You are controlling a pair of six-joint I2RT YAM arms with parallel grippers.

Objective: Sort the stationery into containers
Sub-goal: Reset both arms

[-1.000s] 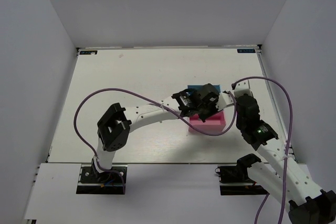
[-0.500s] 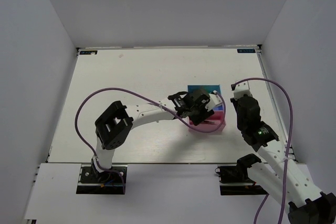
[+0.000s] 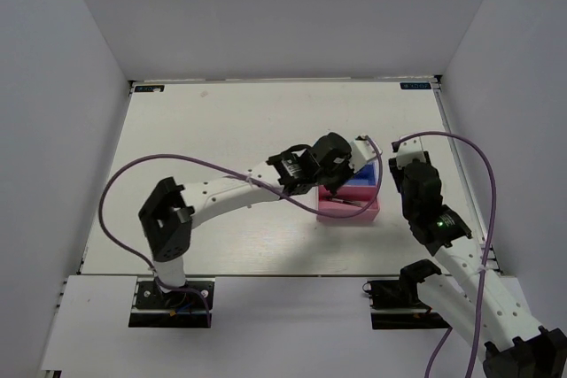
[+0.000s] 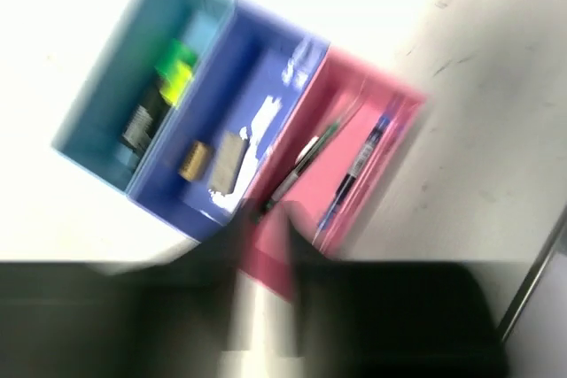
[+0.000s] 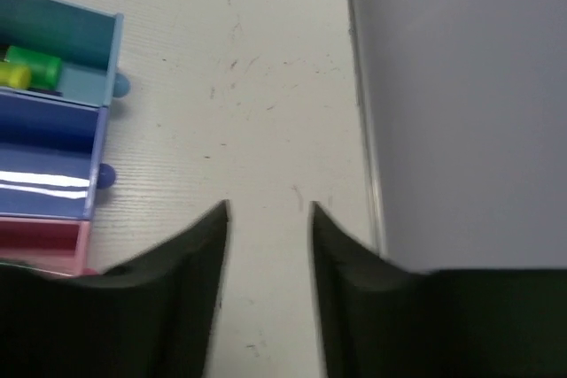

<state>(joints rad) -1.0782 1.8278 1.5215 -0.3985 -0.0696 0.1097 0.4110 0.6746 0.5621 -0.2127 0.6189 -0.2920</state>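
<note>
The containers are three joined trays, light blue [image 4: 133, 50], dark blue [image 4: 159, 205] and pink [image 4: 332, 161]. In the light blue one lie two black highlighters [image 4: 146, 117] with a yellow cap [image 4: 177, 84] and a green cap [image 4: 183, 55]. A tan block [image 4: 195, 158] and a grey eraser [image 4: 230, 161] rest in the dark blue tray. Two thin pens [image 4: 297, 170] [image 4: 359, 161] lie in the pink tray. My left gripper [image 4: 266, 214] hovers blurred over the pink tray's near end [image 3: 354, 210], jaws slightly apart, nothing between them. My right gripper [image 5: 268, 207] stands open over bare table to the right of the trays [image 5: 53, 130].
A white side wall [image 5: 461, 104] rises close to the right of my right gripper. The left arm's purple cable [image 3: 221, 165] loops across the table towards the trays. White table [image 3: 221, 121] stretches left of and behind the trays.
My left gripper opened over the pink tray and has drawn up and back, jaws closing. The right gripper stayed to the right of the trays and opened.
</note>
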